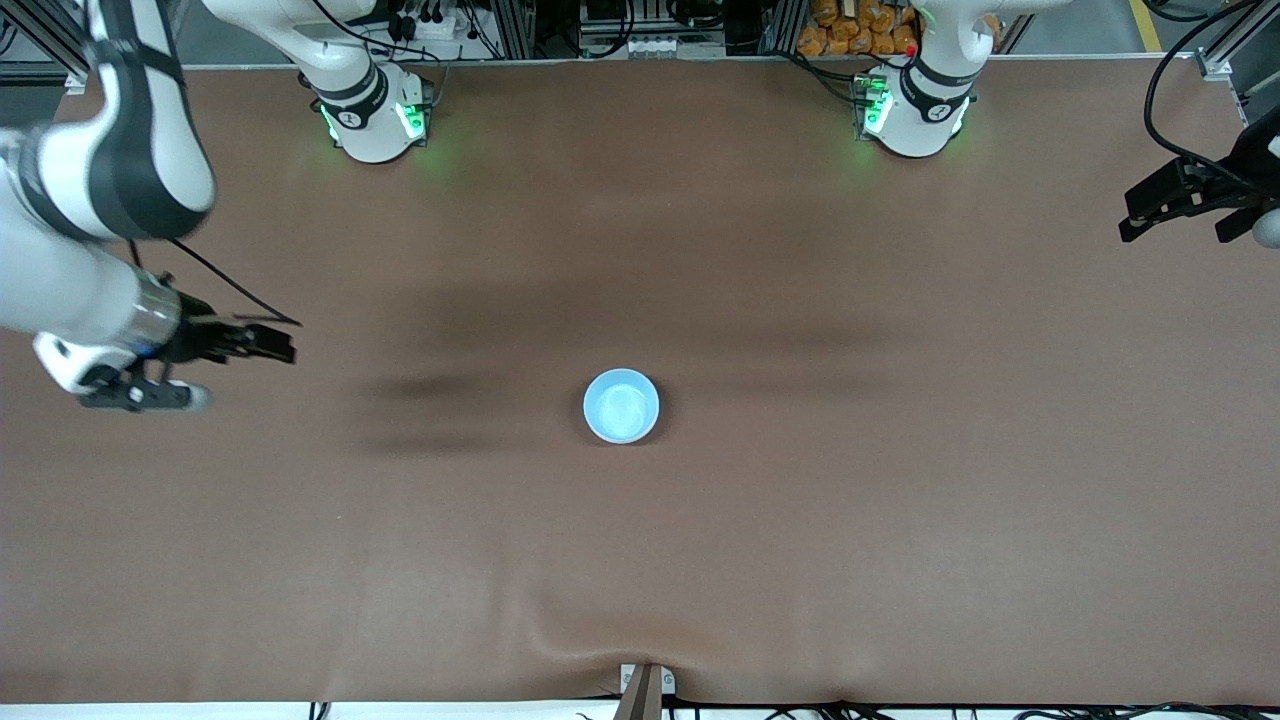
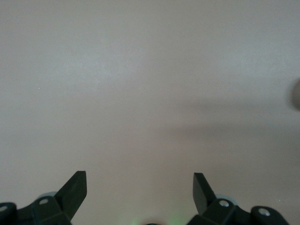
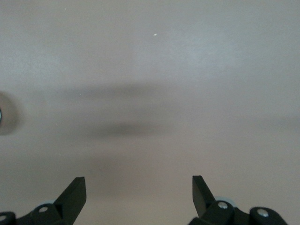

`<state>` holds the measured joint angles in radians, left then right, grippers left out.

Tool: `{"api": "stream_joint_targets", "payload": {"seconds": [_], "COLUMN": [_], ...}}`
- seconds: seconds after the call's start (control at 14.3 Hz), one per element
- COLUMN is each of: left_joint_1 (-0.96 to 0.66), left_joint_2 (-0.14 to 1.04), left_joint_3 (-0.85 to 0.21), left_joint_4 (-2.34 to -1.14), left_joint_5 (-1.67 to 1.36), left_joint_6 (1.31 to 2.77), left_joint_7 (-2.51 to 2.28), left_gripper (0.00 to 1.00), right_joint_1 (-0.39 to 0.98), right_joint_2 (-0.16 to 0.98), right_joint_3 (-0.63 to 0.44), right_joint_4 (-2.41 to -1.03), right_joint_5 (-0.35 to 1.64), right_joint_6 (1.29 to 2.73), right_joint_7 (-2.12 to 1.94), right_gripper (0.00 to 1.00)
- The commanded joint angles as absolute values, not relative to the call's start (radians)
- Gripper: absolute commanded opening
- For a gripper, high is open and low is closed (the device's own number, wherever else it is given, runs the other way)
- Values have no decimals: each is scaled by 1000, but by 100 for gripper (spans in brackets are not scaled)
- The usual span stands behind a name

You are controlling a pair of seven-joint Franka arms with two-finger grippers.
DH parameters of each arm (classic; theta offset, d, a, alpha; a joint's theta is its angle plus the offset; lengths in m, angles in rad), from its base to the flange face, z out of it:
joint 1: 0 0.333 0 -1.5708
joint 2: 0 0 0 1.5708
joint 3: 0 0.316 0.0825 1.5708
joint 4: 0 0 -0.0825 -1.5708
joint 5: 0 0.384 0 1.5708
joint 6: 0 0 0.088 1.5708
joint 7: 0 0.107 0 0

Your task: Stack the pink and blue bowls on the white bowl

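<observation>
I see only light sky-blue round bowl (image 1: 621, 405) mid-bench (image 1: 700, 560); anything under it hidden. Left pincer (image 2: 139, 187), right pincer (image 3: 139, 187) both spread, empty, over opposite bench ends.

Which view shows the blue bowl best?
The front view: the blue bowl sits whole at mid-table, seen from above. The right wrist view catches only a blurred sliver at its edge; the left wrist view shows only a dark blur at its edge.
</observation>
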<state>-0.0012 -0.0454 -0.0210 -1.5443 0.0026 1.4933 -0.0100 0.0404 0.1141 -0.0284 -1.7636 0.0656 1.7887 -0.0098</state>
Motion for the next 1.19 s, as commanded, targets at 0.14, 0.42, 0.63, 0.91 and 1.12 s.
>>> {"api": "stream_joint_targets", "payload": {"seconds": [0.14, 0.42, 0.63, 0.91, 1.12], "left_joint_1": [-6, -6, -8, -9, -8], "left_joint_2": [-48, -46, -41, -32, -32], "left_joint_3": [-18, -20, -20, -20, -20], "left_joint_4": [-1543, -1543, -1539, -1536, -1535], "left_joint_5": [-14, -14, -14, -14, -14], "left_joint_6": [1499, 1499, 1499, 1499, 1497], "left_joint_7": [-31, -29, -23, -21, -17], "left_gripper": [100, 100, 100, 100, 100], "right_joint_1": [-52, -66, -63, -57, -57], "right_joint_2": [11, 2, -28, -46, -48], "right_joint_3": [-9, -8, -5, 0, 2], "right_joint_4": [-1695, -1605, -1605, -1605, -1605], "right_joint_5": [0, 21, 49, 40, 37], "right_joint_6": [1625, 1502, 1505, 1549, 1556], "right_joint_7": [-123, -33, 15, -44, -71], "right_gripper": [100, 100, 100, 100, 100]}}
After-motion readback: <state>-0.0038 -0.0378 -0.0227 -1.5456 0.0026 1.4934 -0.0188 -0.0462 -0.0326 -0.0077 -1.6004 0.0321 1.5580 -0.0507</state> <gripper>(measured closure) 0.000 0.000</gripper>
